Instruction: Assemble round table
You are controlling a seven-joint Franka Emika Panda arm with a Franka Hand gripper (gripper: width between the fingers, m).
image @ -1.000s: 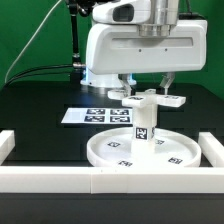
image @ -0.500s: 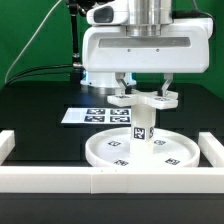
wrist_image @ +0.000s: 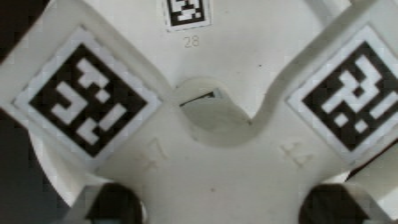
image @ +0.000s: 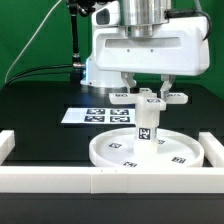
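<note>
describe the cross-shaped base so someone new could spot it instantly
Start at the large round disc lying inside the white border rail. A short cylinder leg stands upright on its middle. The cross-shaped base sits on top of that leg, right under the pincer: the only flat, armed white piece raised off the table, unlike the marker board behind.

The black matte surface point(image: 40, 115) carries the large white rimmed plastic disc point(image: 115, 152) near its front, the thin flat white marker board point(image: 88, 115) farther back, and the long white border rail point(image: 60, 181) along the near edge.
</note>
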